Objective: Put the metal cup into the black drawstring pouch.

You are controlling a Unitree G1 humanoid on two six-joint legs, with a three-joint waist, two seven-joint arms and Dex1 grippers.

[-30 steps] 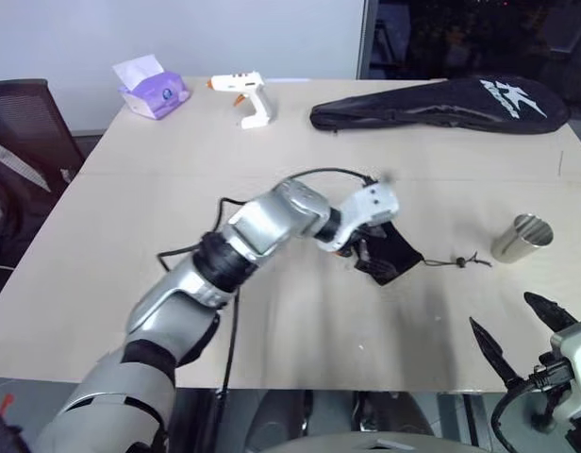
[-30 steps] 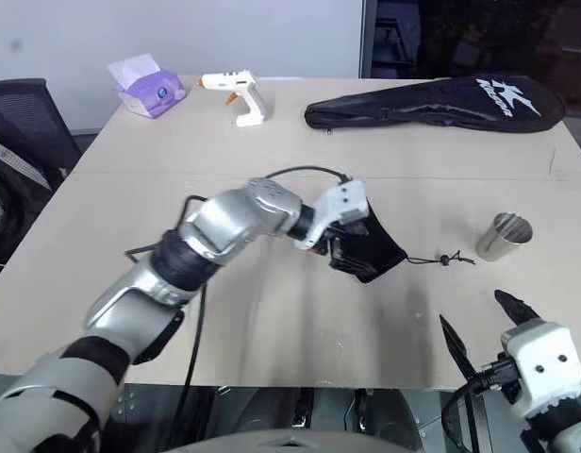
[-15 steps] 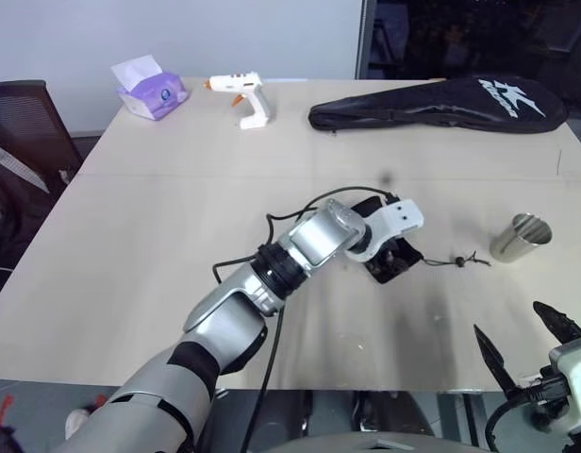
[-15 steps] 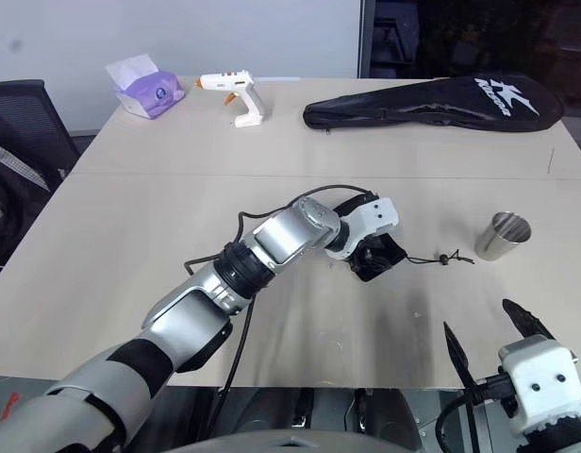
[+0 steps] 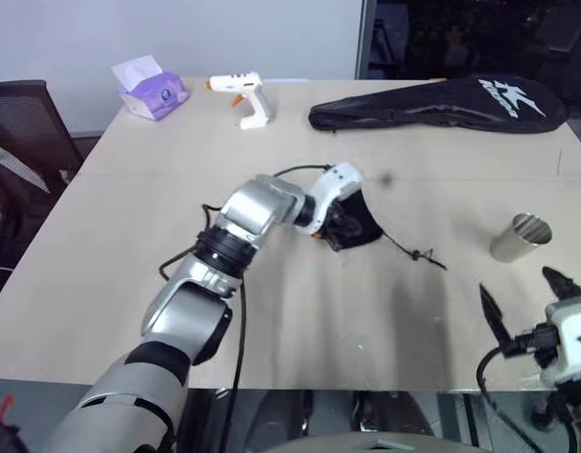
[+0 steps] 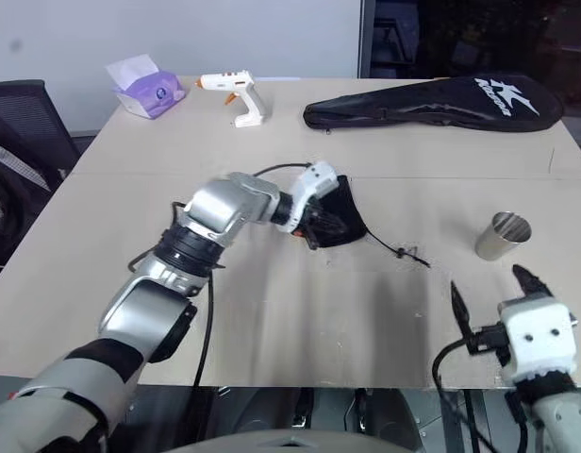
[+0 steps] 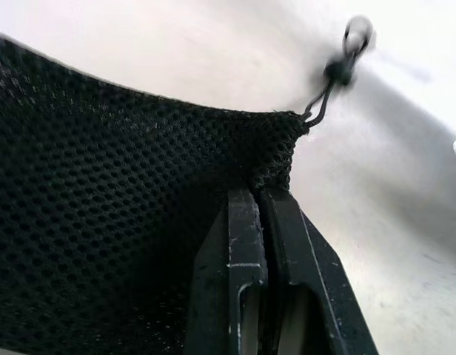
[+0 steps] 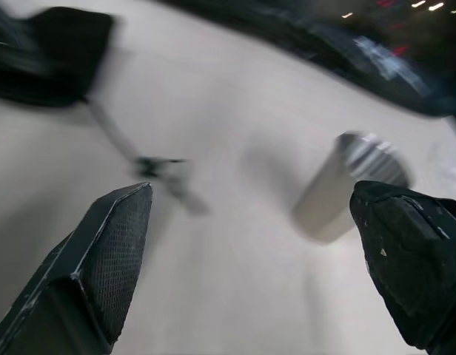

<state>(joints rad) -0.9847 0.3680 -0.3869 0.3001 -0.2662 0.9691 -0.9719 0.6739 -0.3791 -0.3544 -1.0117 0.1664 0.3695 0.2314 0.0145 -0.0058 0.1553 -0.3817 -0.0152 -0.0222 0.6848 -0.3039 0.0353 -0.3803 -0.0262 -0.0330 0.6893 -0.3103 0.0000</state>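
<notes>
Since a second ago the left tool (image 5: pixel 340 233) has closed on the black drawstring pouch (image 5: pixel 357 225) and dragged it toward the robot's left and a little farther up the bench (image 5: pixel 130 226), so the cord (image 5: pixel 402 250) now trails out behind it toward the right with its toggle (image 6: pixel 410 254) lying on the surface. From the left wrist, the two black fingers (image 7: pixel 243 251) stand pressed together on a pinch of the pouch's mesh edge at the corner where the cord leaves it. The metal cup (image 5: pixel 522 237) stands upright near the right edge of the bench, well apart from the pouch. The right tool (image 6: pixel 498 291) hovers at the near edge, just in front of the cup, its fingers spread wide and holding nothing. At the far side lie a purple tissue box (image 5: pixel 151 89), a white glue gun (image 5: pixel 245 98) and a long black racket cover (image 5: pixel 441 103).
</notes>
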